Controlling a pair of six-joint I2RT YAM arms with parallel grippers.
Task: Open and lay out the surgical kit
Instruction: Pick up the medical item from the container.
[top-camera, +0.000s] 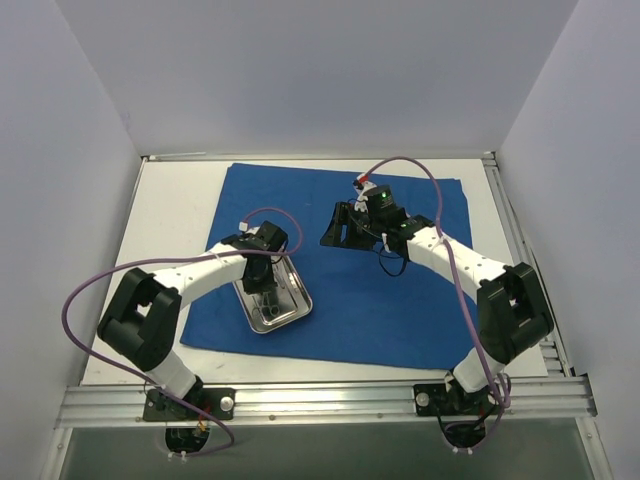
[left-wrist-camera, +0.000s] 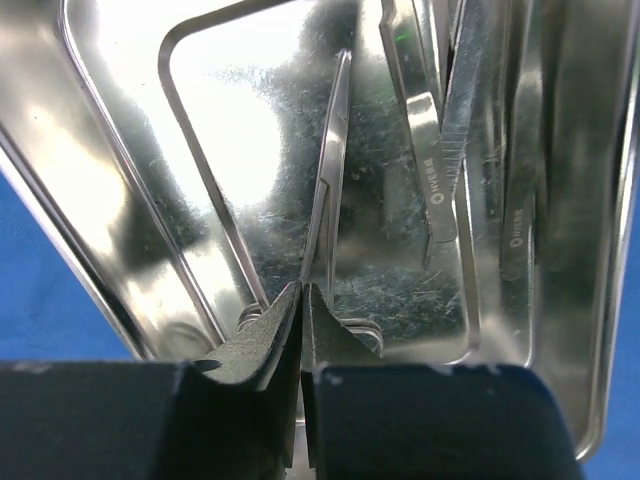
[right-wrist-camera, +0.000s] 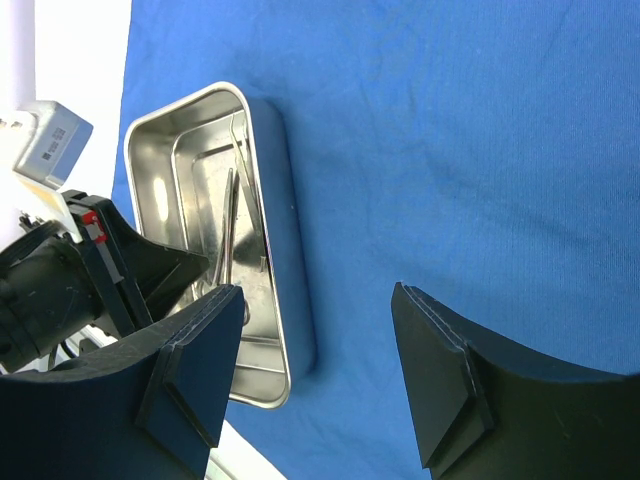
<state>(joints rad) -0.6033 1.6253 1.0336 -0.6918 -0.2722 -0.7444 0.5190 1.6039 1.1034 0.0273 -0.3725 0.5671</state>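
The surgical kit's blue cloth (top-camera: 390, 300) lies spread flat on the table. On its left part stands the steel tray (top-camera: 301, 301), seen too in the right wrist view (right-wrist-camera: 287, 200). My left gripper (top-camera: 266, 292) reaches down into the tray; its fingers (left-wrist-camera: 262, 340) stand almost together with only a hairline slit, and nothing shows between them. A thin scissor-like instrument (left-wrist-camera: 328, 190) lies just past the tips, and flat metal handles (left-wrist-camera: 441, 160) lie to the right. My right gripper (right-wrist-camera: 318, 292) hovers open over bare cloth, right of the tray (top-camera: 336, 228).
White table (top-camera: 170, 200) borders the cloth on the left and at the back. An aluminium rail (top-camera: 330, 400) runs along the near edge by the arm bases. Pale walls enclose three sides. Purple cables (top-camera: 90, 285) loop off both arms.
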